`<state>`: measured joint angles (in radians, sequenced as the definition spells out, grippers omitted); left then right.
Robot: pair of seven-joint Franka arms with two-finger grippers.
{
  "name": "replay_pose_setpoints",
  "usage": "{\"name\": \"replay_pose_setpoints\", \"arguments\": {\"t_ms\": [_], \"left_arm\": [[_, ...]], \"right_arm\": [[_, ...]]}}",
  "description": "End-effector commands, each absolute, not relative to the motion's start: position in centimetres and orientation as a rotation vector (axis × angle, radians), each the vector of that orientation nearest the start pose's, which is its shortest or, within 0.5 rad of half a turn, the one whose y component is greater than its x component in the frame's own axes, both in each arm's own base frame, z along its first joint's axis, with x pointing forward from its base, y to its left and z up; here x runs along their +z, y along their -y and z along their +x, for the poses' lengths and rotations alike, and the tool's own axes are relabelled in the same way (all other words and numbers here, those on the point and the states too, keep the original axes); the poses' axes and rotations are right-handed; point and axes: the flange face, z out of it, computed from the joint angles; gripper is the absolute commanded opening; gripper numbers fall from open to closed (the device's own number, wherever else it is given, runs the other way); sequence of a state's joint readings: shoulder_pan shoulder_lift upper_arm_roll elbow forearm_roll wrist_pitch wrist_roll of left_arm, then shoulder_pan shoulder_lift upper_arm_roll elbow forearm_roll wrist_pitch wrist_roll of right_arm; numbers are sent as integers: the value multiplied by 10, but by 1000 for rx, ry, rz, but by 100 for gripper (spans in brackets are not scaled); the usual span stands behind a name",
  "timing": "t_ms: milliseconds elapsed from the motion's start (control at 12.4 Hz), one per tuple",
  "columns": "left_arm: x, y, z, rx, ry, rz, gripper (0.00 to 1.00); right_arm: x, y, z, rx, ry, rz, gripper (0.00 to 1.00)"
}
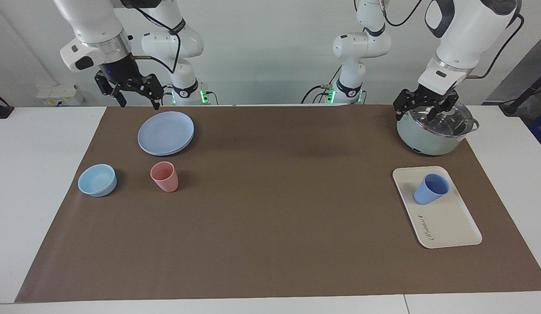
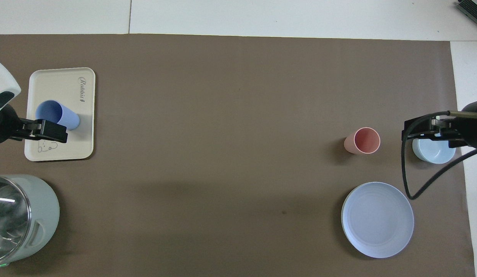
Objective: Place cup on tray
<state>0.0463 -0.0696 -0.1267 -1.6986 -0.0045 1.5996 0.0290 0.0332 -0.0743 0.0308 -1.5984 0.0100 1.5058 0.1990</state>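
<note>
The periwinkle-blue cup [image 1: 430,189] stands upright on the cream-white tray [image 1: 449,222], on the half nearer the robots, at the left arm's end of the table. It also shows in the overhead view [image 2: 55,117] on the tray [image 2: 57,84]. My left gripper [image 1: 425,109] hangs open and empty in the air over the tray, well above the cup; it shows in the overhead view [image 2: 50,130] too. My right gripper [image 1: 137,98] is open and empty, raised over the table by the blue plates, and shows in the overhead view [image 2: 426,130].
A lidded grey-green pot [image 1: 431,135] stands nearer the robots than the tray. At the right arm's end are stacked blue plates [image 1: 165,133], a salmon-pink tumbler [image 1: 165,176] and a light-blue bowl [image 1: 97,179]. A brown mat [image 1: 270,209] covers the table.
</note>
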Motion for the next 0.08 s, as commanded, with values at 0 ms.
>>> {"name": "replay_pose_setpoints", "arguments": {"t_ms": [0], "left_arm": [[606, 42, 523, 31, -150, -3107, 100]], "right_arm": [[647, -33, 516, -3, -164, -3141, 100]]}}
